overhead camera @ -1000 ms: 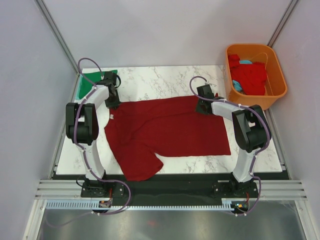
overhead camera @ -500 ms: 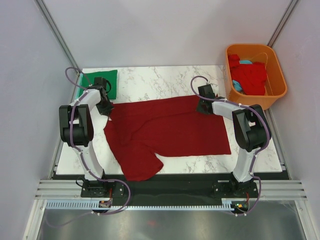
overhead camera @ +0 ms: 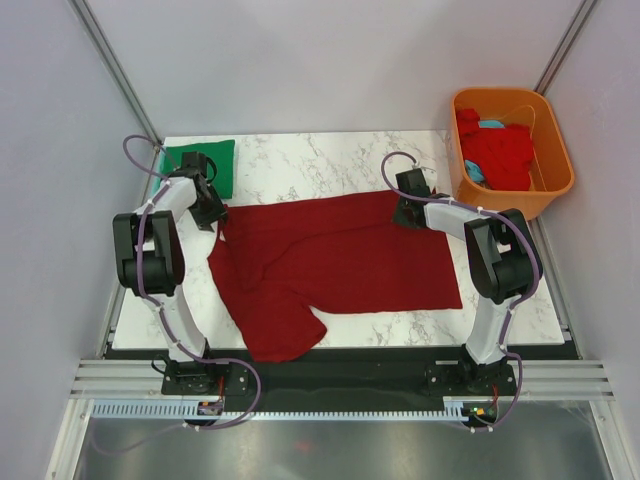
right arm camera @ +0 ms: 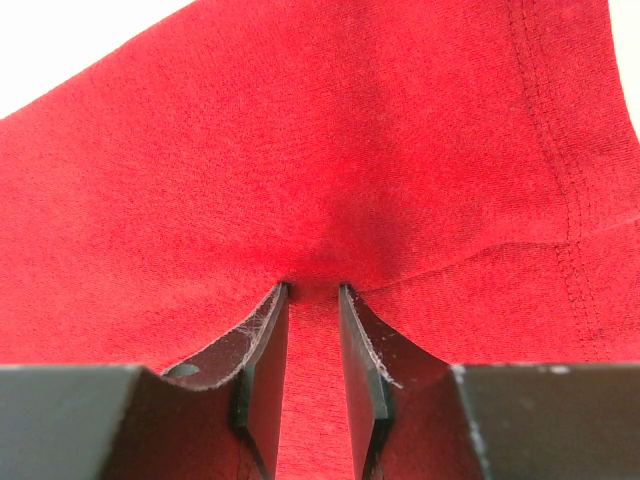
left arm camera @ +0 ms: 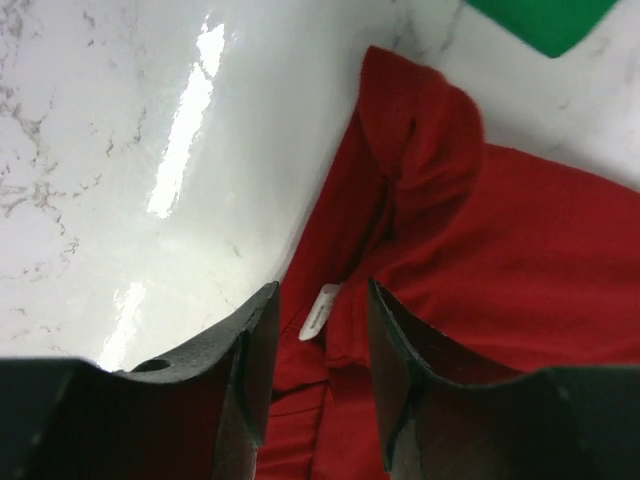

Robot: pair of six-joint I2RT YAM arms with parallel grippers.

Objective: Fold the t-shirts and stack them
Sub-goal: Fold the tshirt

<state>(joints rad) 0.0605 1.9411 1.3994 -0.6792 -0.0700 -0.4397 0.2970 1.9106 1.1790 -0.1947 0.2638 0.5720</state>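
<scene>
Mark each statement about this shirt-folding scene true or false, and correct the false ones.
1. The maroon t-shirt lies spread on the table. True.
2. The green t-shirt sits in the orange tub. False: it lies at the table's far left corner; the tub holds red and light blue cloth.
3. The right gripper pinches the maroon t-shirt. True.
4. The left gripper holds the green t-shirt. False: its jaws stand apart over the maroon t-shirt, near a white label.
</scene>
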